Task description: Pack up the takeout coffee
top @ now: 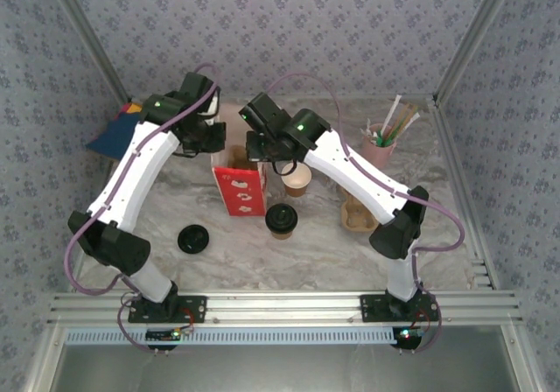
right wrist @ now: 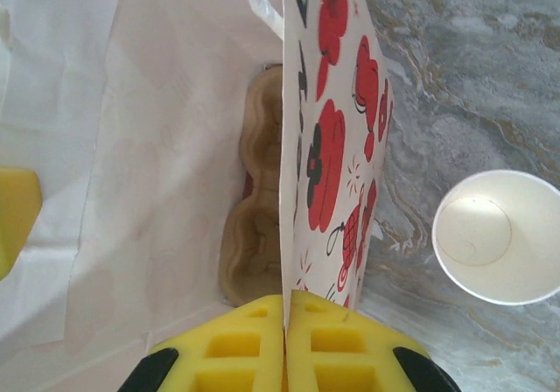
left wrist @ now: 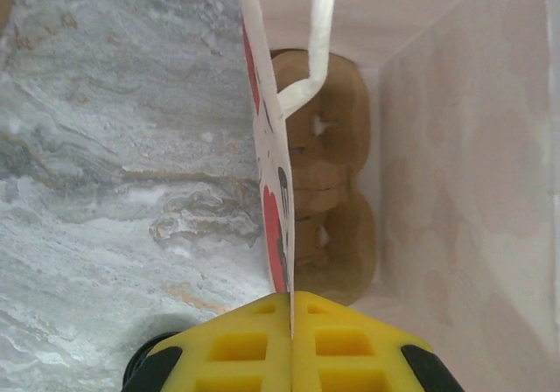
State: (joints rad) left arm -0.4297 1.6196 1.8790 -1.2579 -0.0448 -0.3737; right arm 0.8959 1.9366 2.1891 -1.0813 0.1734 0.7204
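A paper bag with red flowers stands upright at mid table, its mouth held apart. My left gripper is shut on the bag's left wall, and my right gripper is shut on its right wall. A tan pulp carrier lies on the bag's floor. One takeout coffee cup, brown and lidless with a pale inside, stands just right of the bag. A second brown cup with a black lid stands in front of it.
A loose black lid lies near the left arm's elbow. Another pulp carrier sits beside the right arm, and a pink cup of straws stands at the back right. Coloured paper lies at the back left.
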